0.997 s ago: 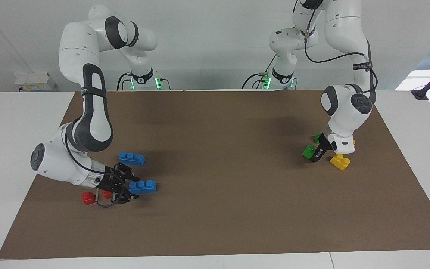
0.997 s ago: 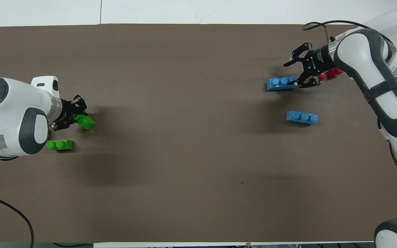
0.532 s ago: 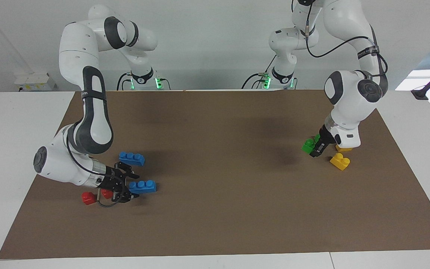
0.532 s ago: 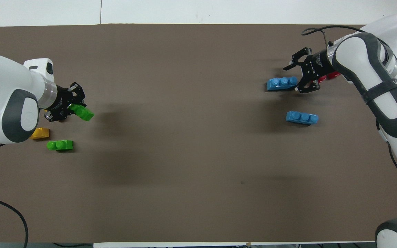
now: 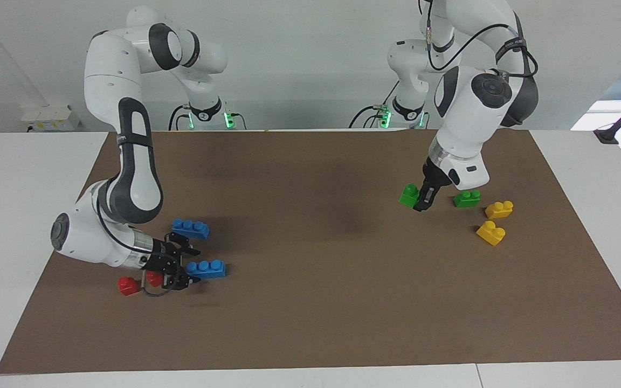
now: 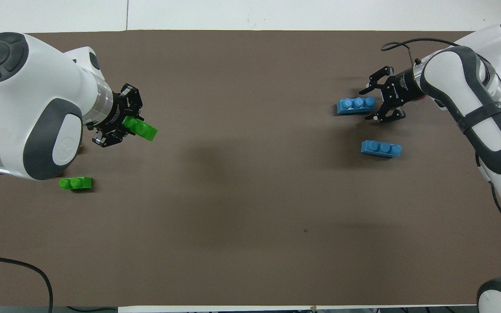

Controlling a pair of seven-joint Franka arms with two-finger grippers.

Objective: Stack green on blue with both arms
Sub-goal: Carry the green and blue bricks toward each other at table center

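**Item 1, left jaws, on my left arm [image 5: 469,113].** Closed tight on a green brick [image 5: 408,194], gripped by one end, the rest jutting out sideways. Change: a second ago this brick sat low on the mat among the yellow ones. It is now lifted clear and carried off toward the middle, hanging over bare mat at the left arm's end. Pick-up judged complete; carry in progress.

**Item 2, right jaws, on my right arm [image 5: 127,161].** Spread open, low on the mat, one finger on either side of the end of a blue brick [image 5: 206,269]. They are not clamped on it, as far as I can tell. Change: they stand a little wider than a second ago, and the brick has not moved. I judge it is not yet secured, so the stack cannot be made yet.

**Item 3, spares.**
- Second green brick [image 5: 467,198], on the mat.
- Two yellow bricks [image 5: 499,209] [image 5: 491,233], just beside the second green one.
- Second blue brick [image 5: 190,228], nearer to the robots than the first.
- Two red bricks [image 5: 127,285] [image 5: 154,278], close by my right wrist.

**Item 4, surface [image 5: 19,178].** White, with a brown mat [image 5: 310,312] covering most of it. All the bricks but the held green one lie on the mat, the two groups well apart.

**Item 5, room.** Plain pale wall. Green lights [image 5: 228,119] glow at the arm bases. A small white box [image 5: 46,117] sits at the right arm's end.
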